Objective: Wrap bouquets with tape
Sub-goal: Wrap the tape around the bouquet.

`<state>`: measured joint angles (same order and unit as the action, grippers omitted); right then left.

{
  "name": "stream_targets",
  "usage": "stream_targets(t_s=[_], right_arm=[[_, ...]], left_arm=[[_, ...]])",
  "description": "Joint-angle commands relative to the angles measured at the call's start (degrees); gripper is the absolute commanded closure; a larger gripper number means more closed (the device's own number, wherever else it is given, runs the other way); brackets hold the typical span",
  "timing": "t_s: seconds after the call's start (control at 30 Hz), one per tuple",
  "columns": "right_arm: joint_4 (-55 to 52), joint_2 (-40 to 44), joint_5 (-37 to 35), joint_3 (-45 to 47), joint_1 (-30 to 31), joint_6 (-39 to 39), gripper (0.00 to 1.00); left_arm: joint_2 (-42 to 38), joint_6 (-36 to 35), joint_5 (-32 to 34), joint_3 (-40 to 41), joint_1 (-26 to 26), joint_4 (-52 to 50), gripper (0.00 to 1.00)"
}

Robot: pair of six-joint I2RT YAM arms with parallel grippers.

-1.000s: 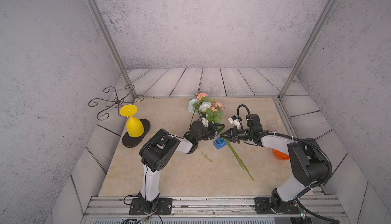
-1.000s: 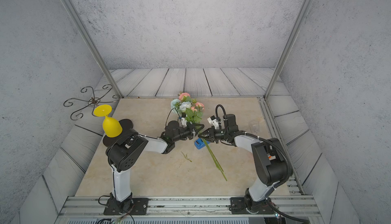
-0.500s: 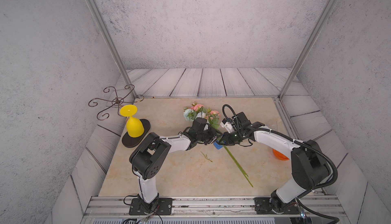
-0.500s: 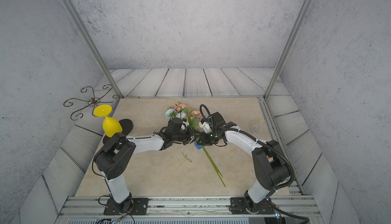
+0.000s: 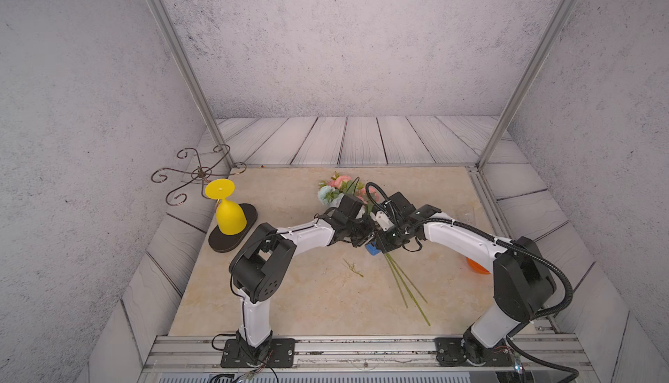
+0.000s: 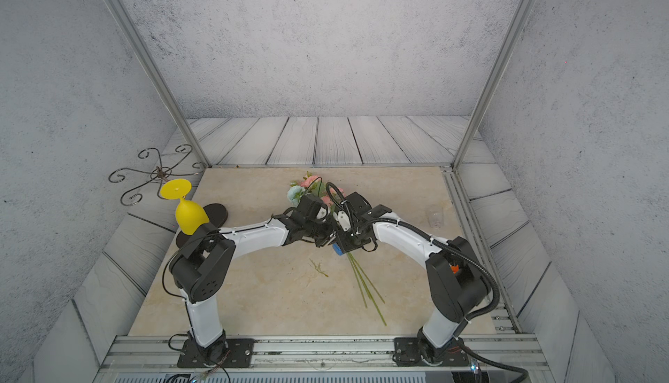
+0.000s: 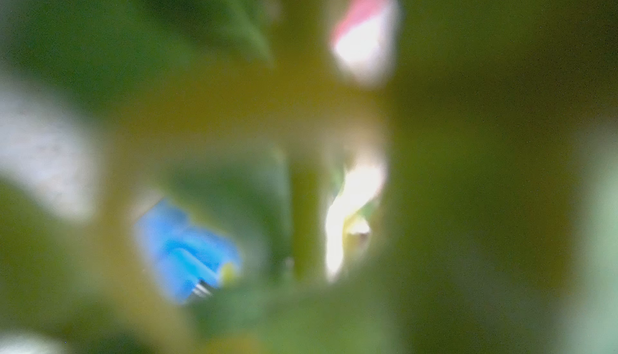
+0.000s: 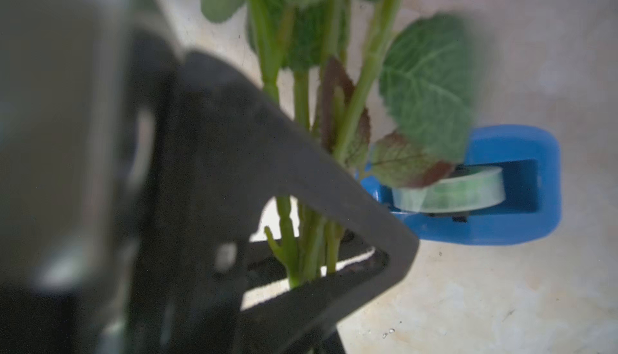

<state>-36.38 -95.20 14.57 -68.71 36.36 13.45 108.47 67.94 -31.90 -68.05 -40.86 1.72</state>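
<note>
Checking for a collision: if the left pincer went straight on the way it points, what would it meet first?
Most likely the bouquet, its stems clamped in the right pincer; the blue tape dispenser lies just beyond. Depth is unclear.

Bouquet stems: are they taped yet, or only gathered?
Done: the bouquet is gathered, its stems clamped in the shut right claw. In hand: it is held beside the tape in its blue dispenser; the left claw is close by, grip unclear. Left: no tape shows on the stems, so pulling, wrapping and cutting remain.
</note>
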Motion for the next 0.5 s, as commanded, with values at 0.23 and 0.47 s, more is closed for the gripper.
stream_targets(t_s=[0.23, 0.47], right_arm=[[3.7, 1.6, 1.2, 3.0, -0.6, 0.0, 0.65], [12.5, 11.5, 11.3, 12.1, -8.8, 9.2, 0.44]], left_arm=[[-3.4, -2.5, -4.2, 5.2, -0.6, 5.1, 1.0], [-7.2, -3.9, -2.6, 11.6, 0.7, 11.3, 1.0]])
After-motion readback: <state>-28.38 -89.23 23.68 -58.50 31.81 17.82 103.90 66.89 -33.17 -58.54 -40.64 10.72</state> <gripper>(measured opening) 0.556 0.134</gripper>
